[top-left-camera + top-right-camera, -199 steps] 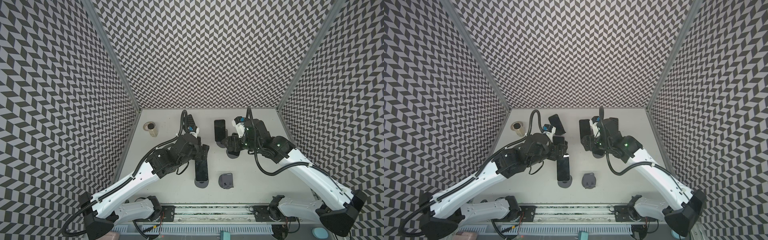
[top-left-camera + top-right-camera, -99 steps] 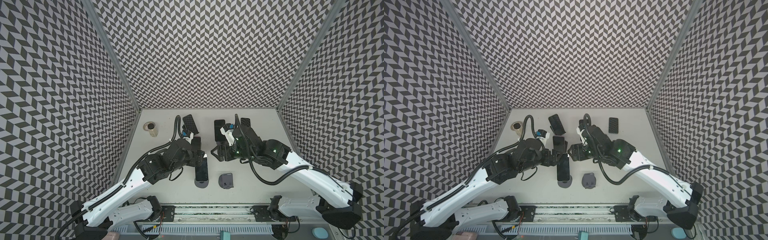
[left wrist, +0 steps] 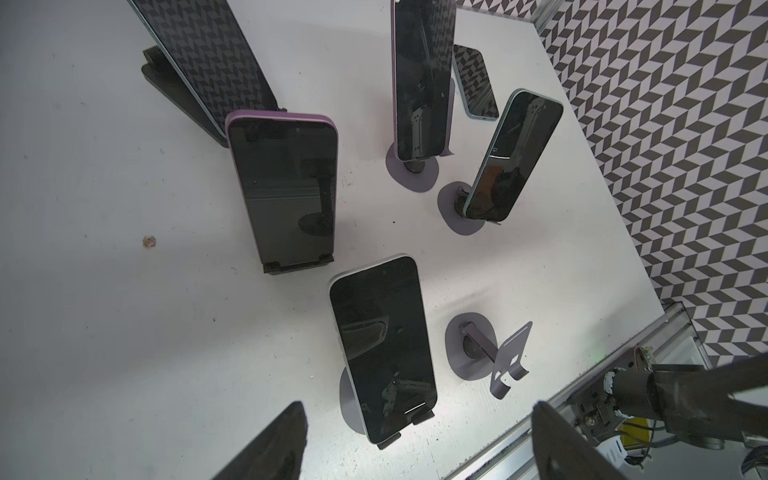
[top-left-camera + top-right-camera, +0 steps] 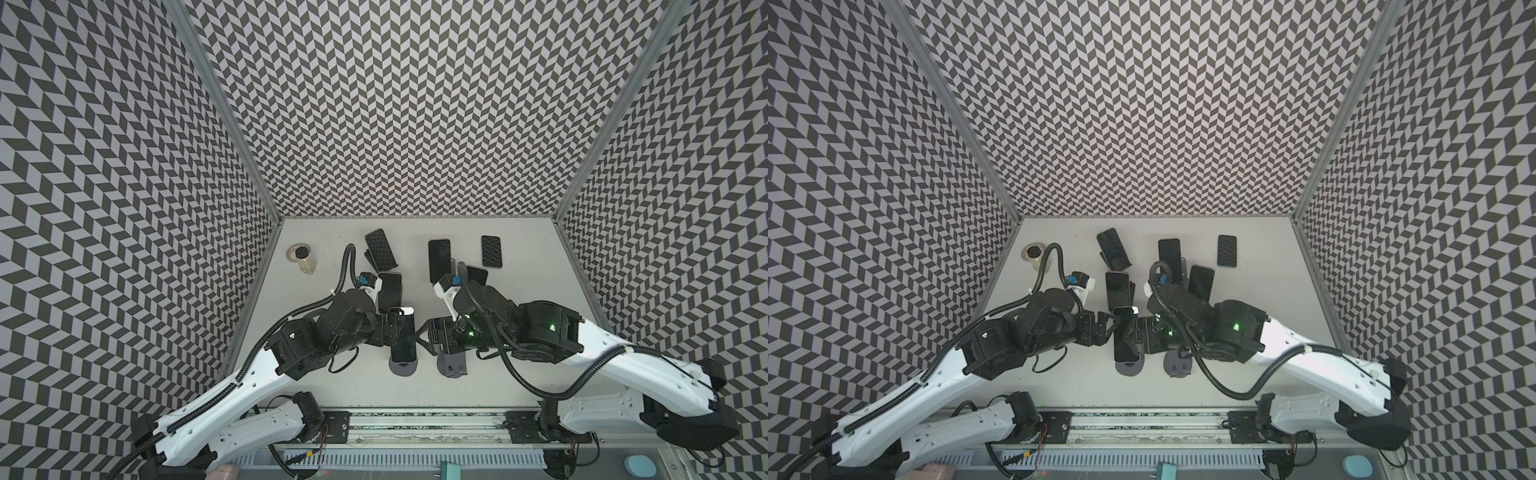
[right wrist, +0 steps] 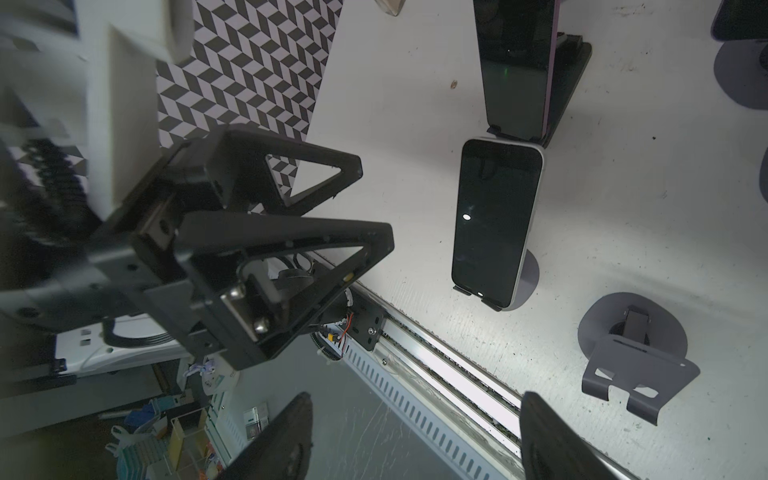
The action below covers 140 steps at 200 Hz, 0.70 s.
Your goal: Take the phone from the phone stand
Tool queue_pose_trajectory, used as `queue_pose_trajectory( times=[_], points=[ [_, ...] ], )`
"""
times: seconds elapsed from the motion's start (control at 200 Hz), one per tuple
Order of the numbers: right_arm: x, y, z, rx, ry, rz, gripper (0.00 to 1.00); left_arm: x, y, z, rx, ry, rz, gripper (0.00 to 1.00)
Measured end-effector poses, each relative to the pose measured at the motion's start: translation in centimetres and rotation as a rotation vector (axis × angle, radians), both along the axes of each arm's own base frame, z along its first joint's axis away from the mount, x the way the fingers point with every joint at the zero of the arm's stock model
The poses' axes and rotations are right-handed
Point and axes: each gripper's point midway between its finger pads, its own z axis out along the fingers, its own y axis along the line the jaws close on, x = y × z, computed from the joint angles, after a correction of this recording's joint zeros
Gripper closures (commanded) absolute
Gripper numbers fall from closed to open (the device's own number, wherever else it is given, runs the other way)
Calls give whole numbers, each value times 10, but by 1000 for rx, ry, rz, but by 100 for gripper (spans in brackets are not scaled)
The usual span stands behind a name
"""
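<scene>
Robotics lab cell — chevron-patterned walls (image 4: 395,104) around a white table (image 4: 532,274), arms (image 4: 232,386) on a rail (image 4: 415,432).

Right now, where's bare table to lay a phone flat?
Free: strip between the empty stand and the front rail; back corner between the flat phone and the right wall. Crowded: centre, where left gripper and right gripper flank the front phone, more propped phones behind.

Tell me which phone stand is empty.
The grey stand at the front, just right of the white-edged phone in both top views. Its cradle is bare; every other stand holds a phone.
</scene>
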Motion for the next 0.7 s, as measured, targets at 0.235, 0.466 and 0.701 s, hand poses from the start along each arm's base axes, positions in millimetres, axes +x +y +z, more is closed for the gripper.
queue_pose_trajectory(
  times=[0.235, 0.466, 0.701],
  points=[
    [-6, -8, -7, 10, 29, -39, 22, 1, -2, -13, 25, 21, -3, 15],
    [-4, -18, 1, 40, 13, -82, 22, 5, -9, -34, 59, 44, -10, 14],
    [-3, -18, -3, 30, 13, -90, 22, 6, -17, -50, 83, 62, -24, 12]
  ],
)
